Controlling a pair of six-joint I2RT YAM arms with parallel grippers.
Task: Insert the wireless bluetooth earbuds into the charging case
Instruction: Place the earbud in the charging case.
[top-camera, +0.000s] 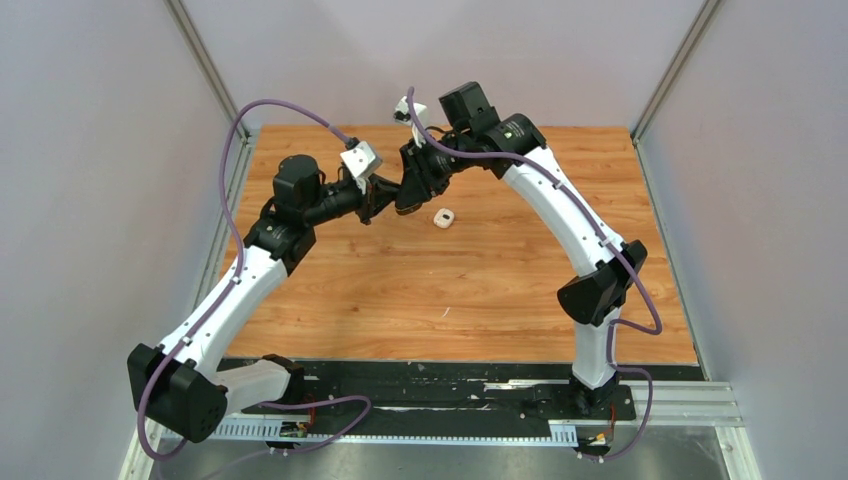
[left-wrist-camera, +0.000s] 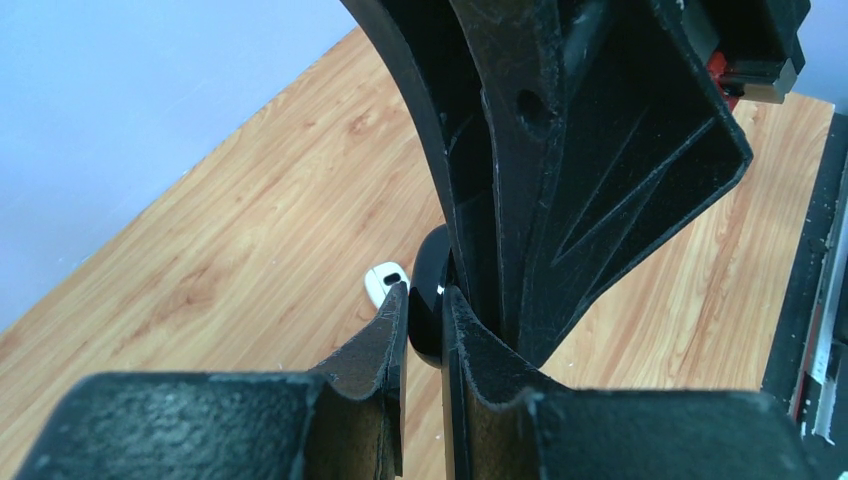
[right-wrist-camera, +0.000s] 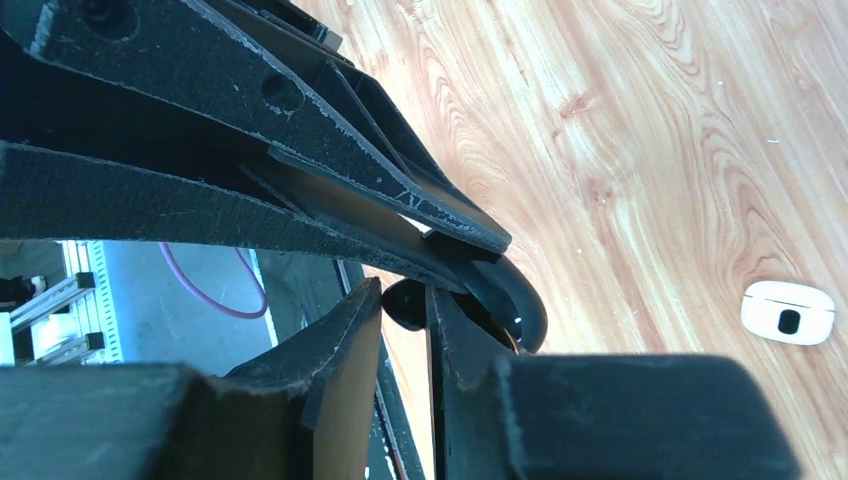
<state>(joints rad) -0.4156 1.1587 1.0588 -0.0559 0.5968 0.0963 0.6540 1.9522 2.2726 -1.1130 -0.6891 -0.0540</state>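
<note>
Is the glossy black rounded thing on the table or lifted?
Lifted: left gripper jaws pinch the glossy black rounded thing above the wooden table.

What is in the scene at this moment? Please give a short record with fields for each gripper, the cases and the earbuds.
Left gripper: jaws shut on a black glossy case, held above the table
Right gripper: tip to tip with the left one; a small dark piece sits between its jaws; grip unclear
White case: lies on the wooden table, apart from both grippers, with a dark spot on top
Earbuds: none clearly recognisable
</note>
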